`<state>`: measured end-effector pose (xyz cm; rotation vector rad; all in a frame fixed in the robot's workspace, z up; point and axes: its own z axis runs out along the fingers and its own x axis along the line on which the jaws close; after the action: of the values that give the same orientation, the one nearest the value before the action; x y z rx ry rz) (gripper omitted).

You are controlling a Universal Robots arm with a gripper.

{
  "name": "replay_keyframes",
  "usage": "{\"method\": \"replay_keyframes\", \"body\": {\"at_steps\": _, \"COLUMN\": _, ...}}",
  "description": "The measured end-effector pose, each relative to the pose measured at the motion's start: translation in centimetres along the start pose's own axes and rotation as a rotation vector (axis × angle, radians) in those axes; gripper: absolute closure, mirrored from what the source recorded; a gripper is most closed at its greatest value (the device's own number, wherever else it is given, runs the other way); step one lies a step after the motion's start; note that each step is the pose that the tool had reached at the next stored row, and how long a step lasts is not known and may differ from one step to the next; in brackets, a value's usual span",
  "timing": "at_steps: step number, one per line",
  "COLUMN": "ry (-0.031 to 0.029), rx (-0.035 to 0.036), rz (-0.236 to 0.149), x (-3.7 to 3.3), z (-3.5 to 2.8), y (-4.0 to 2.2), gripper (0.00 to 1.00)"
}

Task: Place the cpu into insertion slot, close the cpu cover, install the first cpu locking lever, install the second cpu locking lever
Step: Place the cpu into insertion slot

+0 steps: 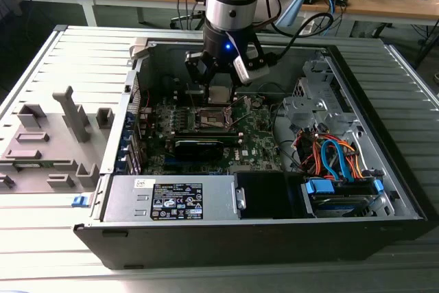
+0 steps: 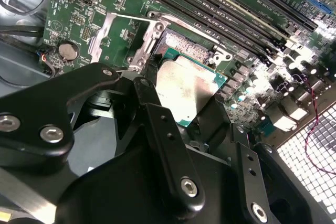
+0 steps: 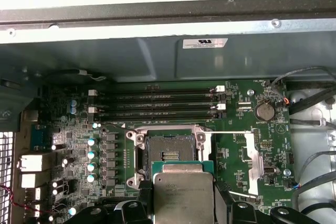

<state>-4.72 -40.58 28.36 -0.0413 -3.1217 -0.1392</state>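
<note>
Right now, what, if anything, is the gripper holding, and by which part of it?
The gripper holds the cpu, its jaws clamping two opposite side edges, above the insertion slot.

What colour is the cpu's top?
The cpu top is dull silver-grey; clearest in the first wrist view.

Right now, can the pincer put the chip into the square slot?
Probably yes: the pincer holds the cpu near the bare insertion slot, with the cpu cover swung aside.

Power supply box [image 1: 171,200] inside computer case [image 1: 274,238]; coin battery [image 3: 264,111] on motherboard [image 3: 226,153].
</note>
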Motion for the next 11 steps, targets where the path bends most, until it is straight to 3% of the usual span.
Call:
{"method": "replay_keyframes", "body": {"at_steps": 7, "ry": 0.0001, "rx": 0.0016, "rz": 0.000, "x": -0.01, "z": 0.17, "y": -0.11, "gripper": 0.45}}
{"method": "replay_keyframes", "body": {"at_steps": 11, "ry": -0.0006, "rx": 0.0165, "rz": 0.000, "x": -0.01, "z": 0.31, "y": -0.13, "gripper": 0.45}}
